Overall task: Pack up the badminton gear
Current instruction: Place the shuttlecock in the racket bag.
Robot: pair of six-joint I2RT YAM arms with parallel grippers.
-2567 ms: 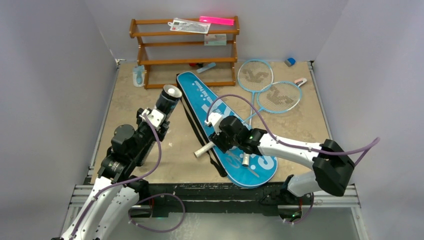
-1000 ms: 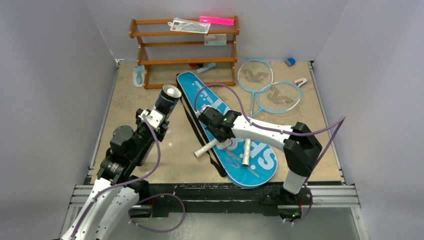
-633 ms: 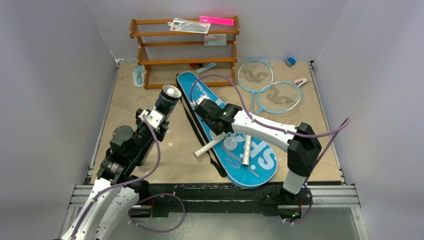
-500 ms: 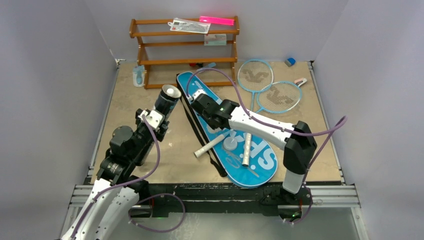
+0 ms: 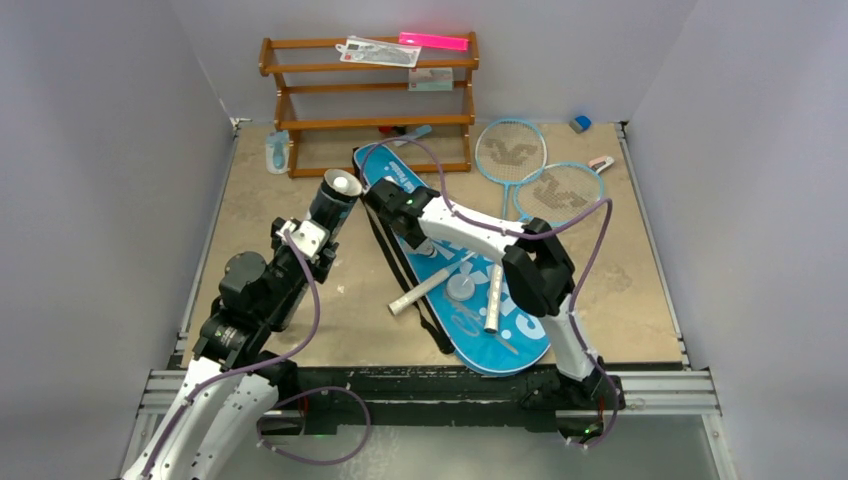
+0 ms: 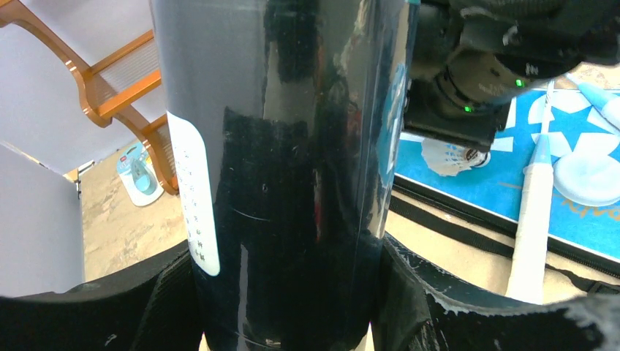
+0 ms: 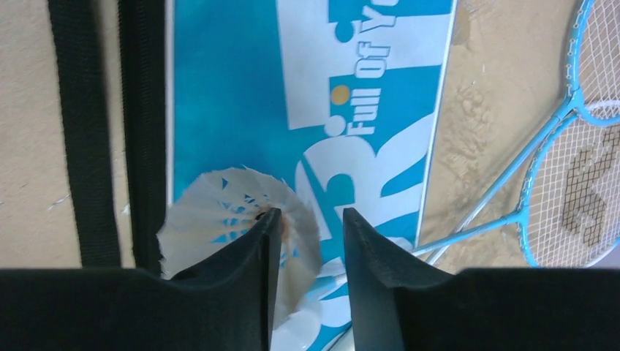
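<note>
My left gripper (image 5: 303,243) (image 6: 292,292) is shut on the long black tube (image 5: 330,205) (image 6: 292,146), held tilted with its open mouth up and back. My right gripper (image 5: 385,203) (image 7: 312,213) hovers over the far end of the blue bag (image 5: 520,330) (image 7: 234,88), just right of the tube's mouth. Its jaws stand apart. A white shuttlecock (image 7: 219,216) (image 6: 446,156) sits blurred at the tip of its left finger, not pinched. Two blue-framed rackets (image 5: 510,150) (image 7: 585,197) lie with their heads at the back right. Their white handles (image 5: 420,290) (image 6: 530,219) rest on the bag.
A pale round disc (image 5: 462,287) lies on the bag between the handles. The wooden rack (image 5: 370,100) stands at the back, a small blue item (image 5: 277,152) to its left. Blue (image 5: 580,123) and pink (image 5: 601,162) bits sit at the back right. Black straps (image 7: 88,131) edge the bag.
My right arm has swung from the bag's middle up and left to beside the tube's mouth, and its jaws are less wide open. The left arm and the tube have not moved.
</note>
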